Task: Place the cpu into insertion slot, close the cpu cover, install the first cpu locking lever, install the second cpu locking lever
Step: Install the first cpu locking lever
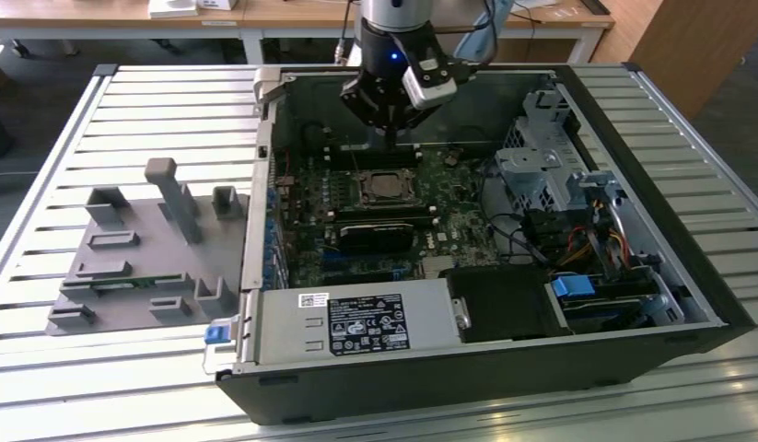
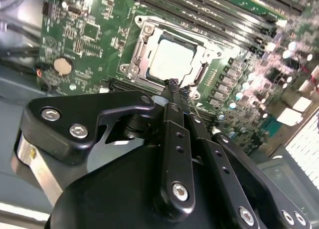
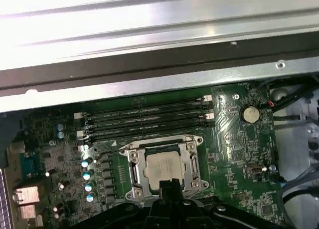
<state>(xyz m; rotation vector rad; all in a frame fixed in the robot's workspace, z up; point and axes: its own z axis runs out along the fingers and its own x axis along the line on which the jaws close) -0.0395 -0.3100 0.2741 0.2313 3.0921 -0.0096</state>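
The cpu (image 3: 163, 165) lies flat in the insertion slot (image 3: 130, 194) on the green board, its silver top showing. The cpu cover (image 3: 135, 170) is folded down around it as a silvery frame, seen too in the second wrist view as the cpu (image 2: 173, 59) inside the cover (image 2: 141, 49). A thin wire lever (image 3: 105, 151) runs beside the socket; I cannot tell if it is hooked. My gripper (image 2: 174, 83) is shut on nothing, its black tips hovering just over the socket's edge. In the exterior view the gripper (image 1: 391, 140) hangs above the cpu (image 1: 381, 188).
Long black memory slots (image 3: 144, 121) lie beside the socket, with a coin battery (image 3: 249, 114) nearby. The case wall (image 3: 149, 79) rises close behind. A drive cage (image 1: 539, 166), cables and a power supply (image 1: 354, 322) crowd the case. A grey fixture (image 1: 145, 249) sits on the slatted table.
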